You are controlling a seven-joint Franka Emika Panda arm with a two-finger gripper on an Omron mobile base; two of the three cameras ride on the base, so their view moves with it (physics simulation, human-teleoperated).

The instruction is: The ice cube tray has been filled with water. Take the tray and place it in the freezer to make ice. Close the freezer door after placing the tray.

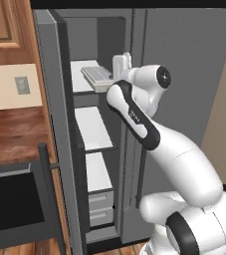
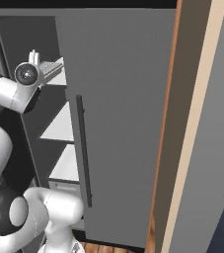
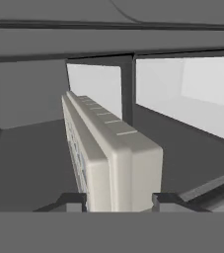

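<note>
Item, for you: fingers (image 3: 168, 200) clamped either side of the ice cube tray (image 3: 108, 150), a pale gridded slab held at the freezer (image 1: 87, 149) top white shelf (image 1: 82, 77), the freezer door (image 1: 52, 129) open alongside, plain grey door (image 2: 118, 123) just beside it.
</note>
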